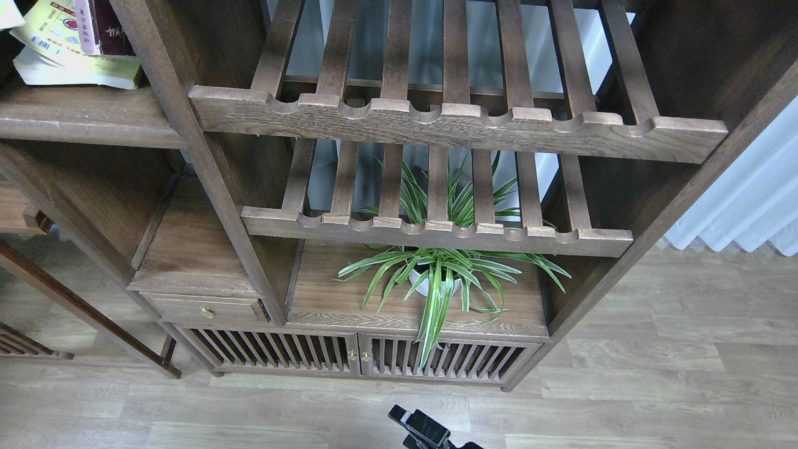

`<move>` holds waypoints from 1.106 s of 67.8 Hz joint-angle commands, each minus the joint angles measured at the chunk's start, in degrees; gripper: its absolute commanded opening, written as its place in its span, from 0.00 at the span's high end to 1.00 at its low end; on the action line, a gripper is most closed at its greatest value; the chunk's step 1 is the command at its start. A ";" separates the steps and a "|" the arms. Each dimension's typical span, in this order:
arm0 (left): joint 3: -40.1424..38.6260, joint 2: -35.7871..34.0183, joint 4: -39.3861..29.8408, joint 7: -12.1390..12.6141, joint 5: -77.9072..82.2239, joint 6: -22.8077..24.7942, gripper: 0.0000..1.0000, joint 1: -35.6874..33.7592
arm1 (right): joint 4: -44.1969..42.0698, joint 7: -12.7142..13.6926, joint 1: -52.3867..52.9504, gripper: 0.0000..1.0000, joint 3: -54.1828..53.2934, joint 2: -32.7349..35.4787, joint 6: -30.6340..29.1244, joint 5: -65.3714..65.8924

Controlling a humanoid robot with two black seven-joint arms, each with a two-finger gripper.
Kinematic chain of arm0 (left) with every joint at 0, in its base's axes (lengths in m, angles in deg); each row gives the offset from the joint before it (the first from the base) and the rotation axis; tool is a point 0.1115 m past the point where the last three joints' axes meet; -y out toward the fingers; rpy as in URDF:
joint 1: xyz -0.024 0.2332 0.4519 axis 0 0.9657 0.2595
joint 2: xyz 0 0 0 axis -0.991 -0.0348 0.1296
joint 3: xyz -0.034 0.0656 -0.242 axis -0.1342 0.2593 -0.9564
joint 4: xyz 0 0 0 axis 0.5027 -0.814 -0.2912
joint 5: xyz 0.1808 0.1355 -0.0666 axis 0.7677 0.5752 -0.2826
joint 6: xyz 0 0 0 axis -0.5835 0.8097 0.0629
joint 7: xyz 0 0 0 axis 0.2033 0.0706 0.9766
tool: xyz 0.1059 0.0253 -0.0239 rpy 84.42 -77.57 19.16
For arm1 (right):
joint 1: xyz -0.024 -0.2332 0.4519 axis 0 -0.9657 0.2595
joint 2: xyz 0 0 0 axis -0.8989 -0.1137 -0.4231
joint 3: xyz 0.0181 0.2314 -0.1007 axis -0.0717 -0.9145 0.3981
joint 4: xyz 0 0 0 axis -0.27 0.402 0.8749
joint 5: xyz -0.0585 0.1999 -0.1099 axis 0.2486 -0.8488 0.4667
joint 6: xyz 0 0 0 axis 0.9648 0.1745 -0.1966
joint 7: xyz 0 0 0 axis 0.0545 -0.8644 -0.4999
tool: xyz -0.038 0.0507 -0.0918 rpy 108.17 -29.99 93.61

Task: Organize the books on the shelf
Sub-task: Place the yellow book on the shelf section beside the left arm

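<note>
The books lie at the top left on the shelf [81,115], a solid dark-brown board. A yellow-green-and-white book [47,34] lies flat on its thick white page block [68,73]. The maroon book [109,28] rests on top of it, cut off by the frame's top edge. A pale corner [9,14], of paper or a cover, pokes in at the very top left above them. The "300" book cannot be made out. A small black gripper [424,430], probably my right one, shows at the bottom edge, far below the shelf; its fingers cannot be told apart. My left gripper is out of view.
Two slatted racks with scalloped front rails [455,125] [436,229] fill the middle. A spider plant in a white pot [436,280] stands on the lower board. Below are a small drawer [206,310] and slatted cabinet doors [355,357]. A white curtain [748,199] hangs at the right.
</note>
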 commanded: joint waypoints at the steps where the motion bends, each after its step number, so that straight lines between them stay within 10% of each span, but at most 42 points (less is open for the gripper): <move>1: 3.66 -0.32 2.59 -0.01 0.67 0.00 0.92 -4.04 | -0.01 -0.01 -0.85 0.00 -0.04 0.00 0.01 -0.03; 54: 18.52 -0.41 10.51 -0.01 2.25 0.00 0.91 -15.29 | -0.01 -0.27 -1.64 0.00 -0.13 0.00 0.01 -0.11; 75: 17.47 0.12 10.51 -0.01 1.28 0.00 0.66 -13.98 | -0.01 -0.27 -1.91 0.00 -0.21 0.00 0.01 -0.11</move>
